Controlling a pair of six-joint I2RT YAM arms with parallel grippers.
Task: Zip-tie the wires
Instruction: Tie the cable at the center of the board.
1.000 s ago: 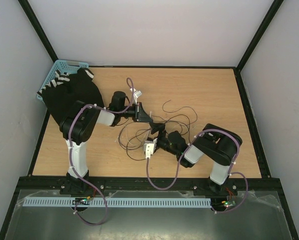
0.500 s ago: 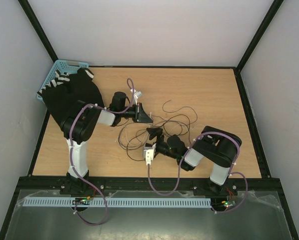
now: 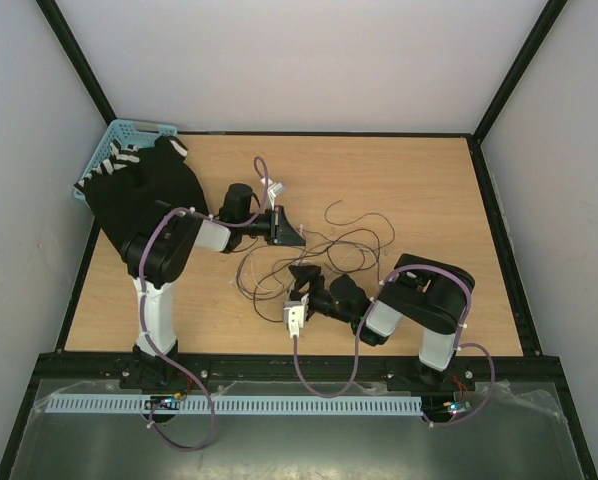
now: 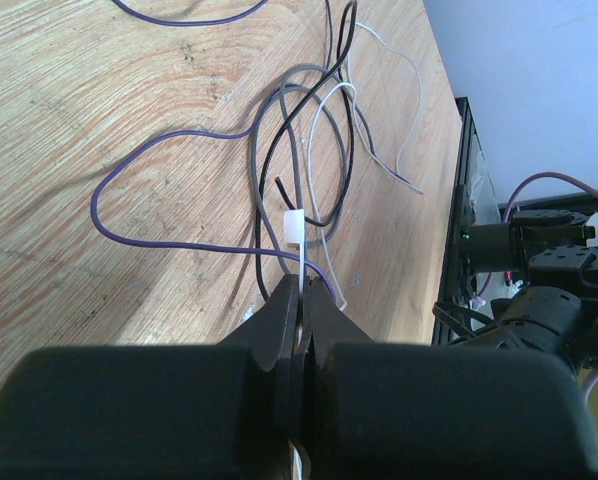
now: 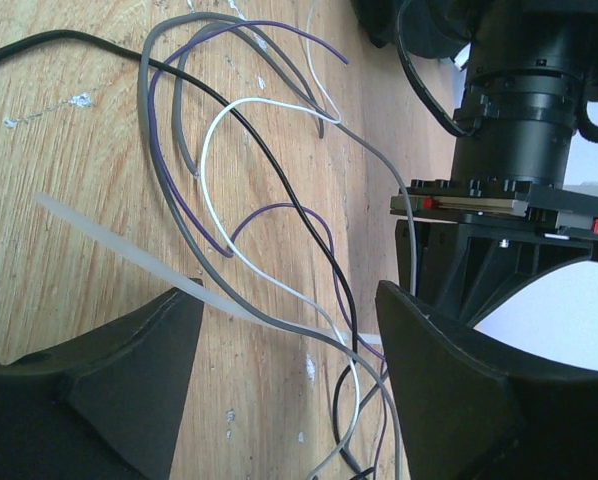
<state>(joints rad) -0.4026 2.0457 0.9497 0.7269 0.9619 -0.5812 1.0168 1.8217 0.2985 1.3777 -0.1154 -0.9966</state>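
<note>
The wires [image 3: 354,240] lie in a loose tangle on the wooden table [image 3: 429,190]. Seen close up they are thin purple, grey, white and black strands [image 4: 279,130]. My left gripper [image 3: 291,233] is shut on the zip tie [image 4: 293,228], whose white strip runs into the jaws [image 4: 304,285] with its blocky head just beyond them. My right gripper [image 3: 302,272] stands open [image 5: 289,300]. Between its fingers pass the zip tie's translucent strip [image 5: 129,250] and several wires [image 5: 229,130], touching neither finger. The left gripper's body [image 5: 499,200] is close on the right.
A blue basket [image 3: 129,135] sits at the far left corner with a black white-striped cloth [image 3: 144,185] draped from it. Black frame rails [image 3: 499,230] border the table. Purple robot cables [image 3: 324,365] loop near the arm bases.
My right wrist has swung toward the near edge and left, with its jaws a little narrower around the strip and wires. The left gripper has not moved sideways, still shut.
</note>
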